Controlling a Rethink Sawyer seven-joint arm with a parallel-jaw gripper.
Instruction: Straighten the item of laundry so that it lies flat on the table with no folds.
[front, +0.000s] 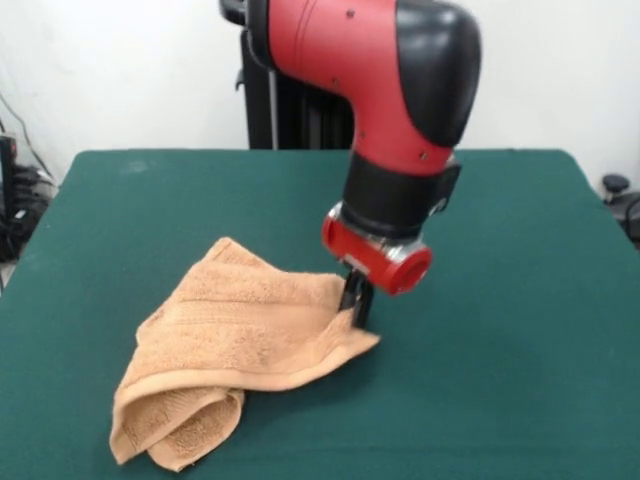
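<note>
Although it rests on the table (520, 330), the hand towel (235, 340) is far from flat: it lies crumpled left of the table's middle, toward the near edge in the front view. Its peach terry surface is folded over itself, with one pointed corner rising toward the far side and a thick rolled lump (175, 425) bunched at its near left end. A flat woven band (215, 318) runs as a faint stripe across the upper layer. Along the near side a hemmed edge sweeps from the lump out to the right, ending in a corner (365, 342) that is lifted off the green cloth.

Right at that right-hand edge, the gripper (356, 298) comes down from above. Its dark fingers meet the towel's raised edge just above the right corner, and the cloth seems drawn up slightly against them. They look close together and pinch the fabric, though the tips are partly hidden by the cloth and by the wrist.

Above the gripper sits a red round wrist collar (385, 255), then a black section, then the bulky red and black arm (385, 75) leaning in from the top. Dark green felt covers the table all around the towel. Behind the far edge stand the black pedestal (290, 115) and a white wall (110, 70), with cables (22, 205) at the far left.
</note>
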